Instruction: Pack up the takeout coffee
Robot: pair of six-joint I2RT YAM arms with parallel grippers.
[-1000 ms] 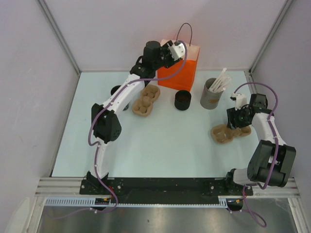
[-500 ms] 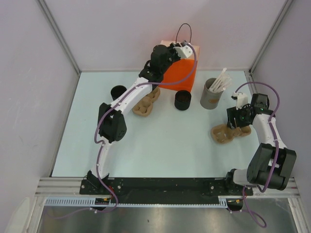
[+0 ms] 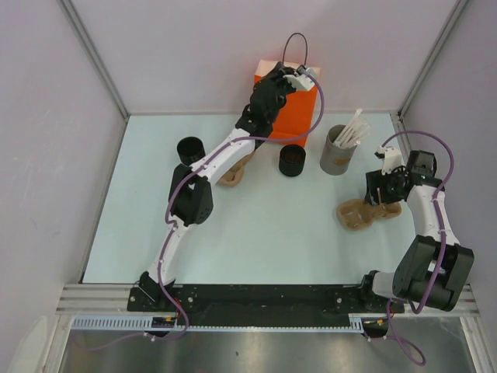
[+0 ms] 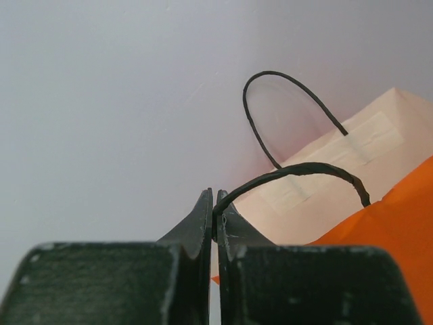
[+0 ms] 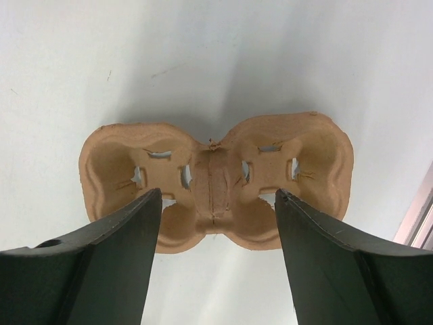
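Left gripper fingers pressed together, clamped on the thin black cord handle of the orange paper bag, right at the bag's top edge. The second handle loop stands free behind it. Right gripper fingers wide apart, holding nothing, hanging over a brown pulp carrier that lies flat well off to the bag's front-right. Takeout coffee stands upright on the table just in front of the bag, nothing touching it. A second black cup of similar look sits well to the bag's left; lid detail is too small to tell on either. Another carrier is at the bag's front-left, partly under the left arm, and the stick cylinder is to the bag's right. Cup likely light, with thin walls that crush if squeezed hard. Tapered sides could slip and the lid could pop, so grip mid-body below the lid and keep it upright. Bag paper is soft and will flop unless the mouth is held open.
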